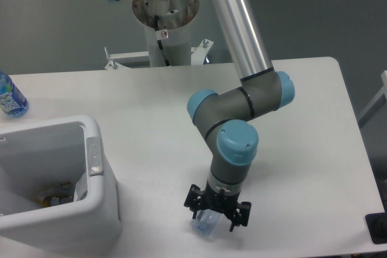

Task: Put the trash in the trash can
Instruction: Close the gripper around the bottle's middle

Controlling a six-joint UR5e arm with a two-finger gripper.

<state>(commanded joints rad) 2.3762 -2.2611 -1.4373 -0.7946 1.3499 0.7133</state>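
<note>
The crushed clear plastic bottle [205,224] with a bluish end lies on the white table near its front edge. My gripper [215,217] points down at a slight tilt over it, with its jaws spread wide on either side of the bottle and the bottle still resting on the table. The trash can [97,167], a large white bin with a thick rim, stands at the front left, well to the left of the gripper. A crumpled whitish translucent wrapper [79,188] lies inside it against the right wall.
An uncrushed bottle with a blue label [9,97] stands at the far left edge of the table, behind the bin. Small yellowish scraps [51,198] lie on the bin's floor. The arm's base column [164,22] stands behind the table. The table's front edge is just below the gripper.
</note>
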